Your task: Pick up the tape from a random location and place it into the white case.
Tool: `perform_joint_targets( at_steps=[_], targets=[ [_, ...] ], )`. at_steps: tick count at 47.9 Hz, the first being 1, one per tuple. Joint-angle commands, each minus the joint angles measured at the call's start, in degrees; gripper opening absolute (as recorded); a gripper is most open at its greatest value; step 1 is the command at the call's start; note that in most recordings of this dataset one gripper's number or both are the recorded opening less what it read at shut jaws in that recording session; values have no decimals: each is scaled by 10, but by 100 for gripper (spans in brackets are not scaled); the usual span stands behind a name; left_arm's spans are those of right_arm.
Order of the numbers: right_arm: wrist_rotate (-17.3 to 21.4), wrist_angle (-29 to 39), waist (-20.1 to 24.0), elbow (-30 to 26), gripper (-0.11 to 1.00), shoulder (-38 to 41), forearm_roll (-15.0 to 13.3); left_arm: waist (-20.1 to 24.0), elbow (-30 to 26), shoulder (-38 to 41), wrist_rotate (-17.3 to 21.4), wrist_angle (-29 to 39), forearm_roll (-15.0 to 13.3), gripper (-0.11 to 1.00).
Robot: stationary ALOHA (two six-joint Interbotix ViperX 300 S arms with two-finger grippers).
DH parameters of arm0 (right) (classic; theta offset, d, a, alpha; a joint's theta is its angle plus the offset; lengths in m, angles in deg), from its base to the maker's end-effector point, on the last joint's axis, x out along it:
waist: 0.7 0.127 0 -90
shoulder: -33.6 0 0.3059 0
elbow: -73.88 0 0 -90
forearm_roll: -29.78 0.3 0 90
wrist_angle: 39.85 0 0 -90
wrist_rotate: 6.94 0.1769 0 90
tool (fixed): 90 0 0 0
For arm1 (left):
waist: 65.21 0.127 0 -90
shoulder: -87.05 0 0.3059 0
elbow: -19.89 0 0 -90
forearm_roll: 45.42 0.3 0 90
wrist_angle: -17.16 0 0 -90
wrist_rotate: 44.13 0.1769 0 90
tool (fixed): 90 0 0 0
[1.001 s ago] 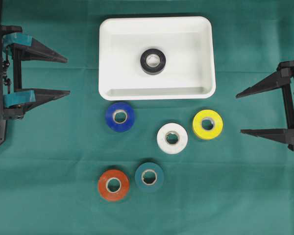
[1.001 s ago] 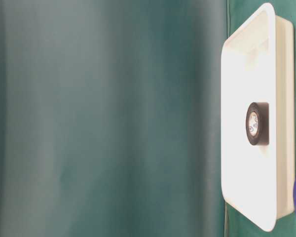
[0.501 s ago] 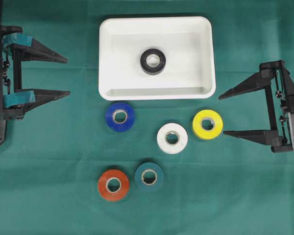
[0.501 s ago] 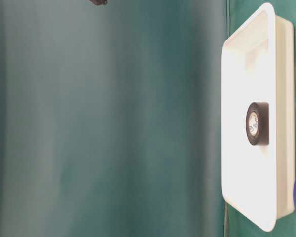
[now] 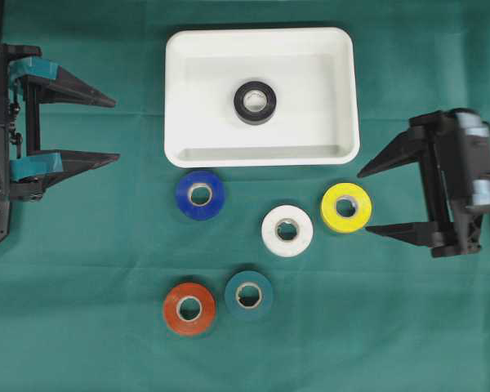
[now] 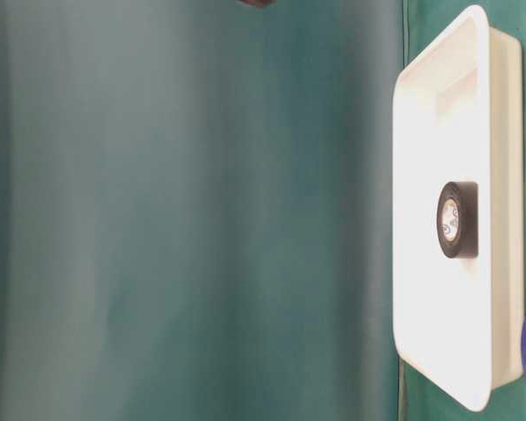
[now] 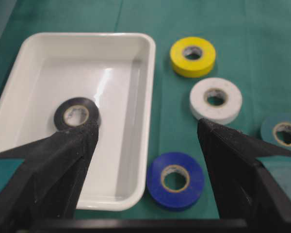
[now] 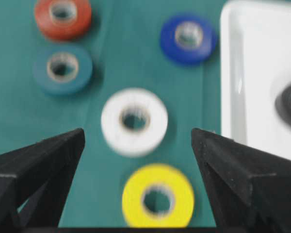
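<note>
Tape rolls — glossy rings; black one [image 5: 255,102] in smooth white case [image 5: 180,98]; both pincers spread.

Six rolls of tape in all: one black roll [image 5: 255,102], one blue roll [image 5: 200,195], one white roll [image 5: 287,230], one yellow roll [image 5: 346,207], one teal roll [image 5: 248,295] and one orange-red roll [image 5: 189,309]. One white case [image 5: 184,98]. Two tools: the left tool [image 5: 111,129] and the right tool [image 5: 367,202]. One green-covered table [image 5: 376,327]
</note>
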Motion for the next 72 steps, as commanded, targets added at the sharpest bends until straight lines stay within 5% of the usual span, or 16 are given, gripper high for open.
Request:
perform_joint_targets(
  at_steps=[1, 21, 72],
  targets=[
    [7, 49, 1, -39, 90, 18, 1, -1, -11, 2, -1, -5, -2, 82],
    [32, 173, 1, -99, 90, 89, -2, -2, -11, 3, -1, -7, -1, 82],
    [33, 171, 1, -99, 90, 89, -7, -1, -11, 3, 0, -7, -2, 82]
  ],
)
